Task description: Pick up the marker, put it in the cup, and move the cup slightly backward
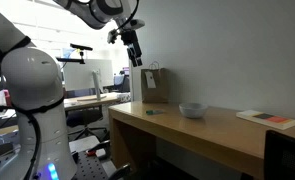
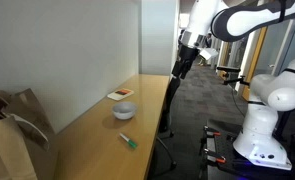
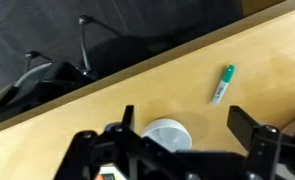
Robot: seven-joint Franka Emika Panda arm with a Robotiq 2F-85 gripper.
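Observation:
The marker (image 3: 223, 84) is a slim green-and-white stick lying on the wooden table; it also shows in both exterior views (image 2: 128, 141) (image 1: 153, 112). The cup (image 3: 166, 133), a low light grey bowl, stands on the table near it and shows in both exterior views (image 2: 124, 110) (image 1: 192, 109). My gripper (image 3: 182, 125) is open and empty, high above the table, with the cup between its fingers in the wrist view. It hangs in the air in both exterior views (image 1: 135, 52) (image 2: 183, 66).
A brown paper bag (image 1: 155, 86) stands at the table's end by the wall and shows near the camera in an exterior view (image 2: 12, 135). A flat white-and-red book (image 2: 121, 94) (image 1: 267, 118) lies beyond the cup. The table edge (image 3: 137, 68) borders office chairs (image 3: 57, 75).

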